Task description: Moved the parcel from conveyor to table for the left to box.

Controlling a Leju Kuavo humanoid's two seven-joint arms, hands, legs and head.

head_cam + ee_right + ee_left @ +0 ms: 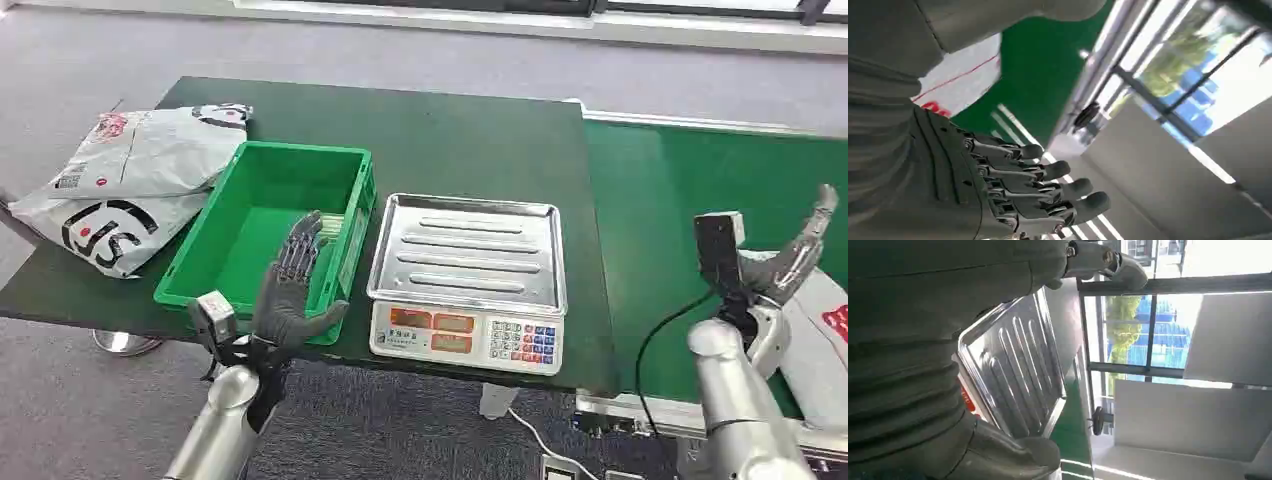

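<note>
- The parcel [815, 340] to be moved lies on the green conveyor [700, 200], at its near edge, well to the right of the scale [466, 280]. By my reading the transfer has not begun.
- The right hand [795, 260] is raised just above that parcel with its fingers [1048, 170] spread and nothing held. The head view does not show whether it touches the parcel.
- The left hand [292, 290] hovers over the near wall of the green box [265, 235], fingers straight and apart, gripping nothing. It looks to be waiting for its turn.
- The box sits just left of the scale on the dark tabletop [450, 130], and I see a small pale striped item inside it.
- The scale's steel tray [468, 250] is bare; it shows close by in the left wrist view too.
- 2 other bags [130, 185] lie stacked at the far-left end of the tabletop, beside the box; these seem no part of the present step.
- Left to do, as I judge it: the right hand grasps the parcel, carries it off the conveyor onto the tabletop near the scale, and the left hand then boxes it.
</note>
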